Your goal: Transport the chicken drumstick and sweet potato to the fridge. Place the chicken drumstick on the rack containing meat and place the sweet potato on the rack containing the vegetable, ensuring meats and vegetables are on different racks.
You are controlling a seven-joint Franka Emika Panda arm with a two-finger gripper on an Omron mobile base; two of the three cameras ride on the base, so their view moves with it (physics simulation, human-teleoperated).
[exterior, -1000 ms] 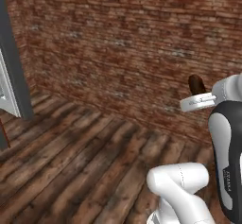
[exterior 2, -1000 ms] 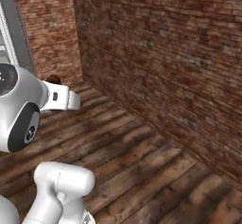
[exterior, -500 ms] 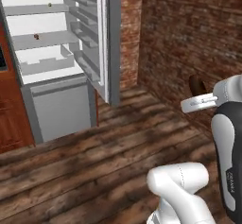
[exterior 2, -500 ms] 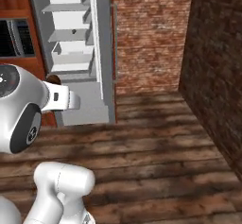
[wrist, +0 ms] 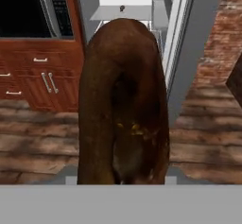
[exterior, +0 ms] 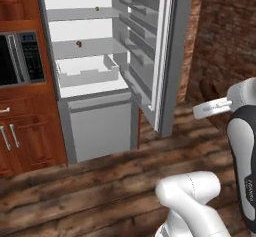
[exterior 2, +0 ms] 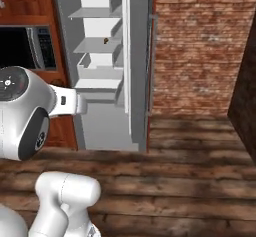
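The sweet potato [wrist: 124, 105] is being gripped between the half-parted fingers, with the open fridge [exterior: 90, 56] being faced at twelve o'clock.

— Bright or dim?
— Evenly bright, rendered flat; brightest inside the fridge [exterior: 90, 31], white and almost shadowless.
— Shadows?
— Soft and few; dark on the brick wall [exterior 2: 247, 96] at right. No glare.
— Sharpness?
— Coarse and blurry all over; sweet potato [wrist: 124, 105] up close, smeared, dark down its middle.
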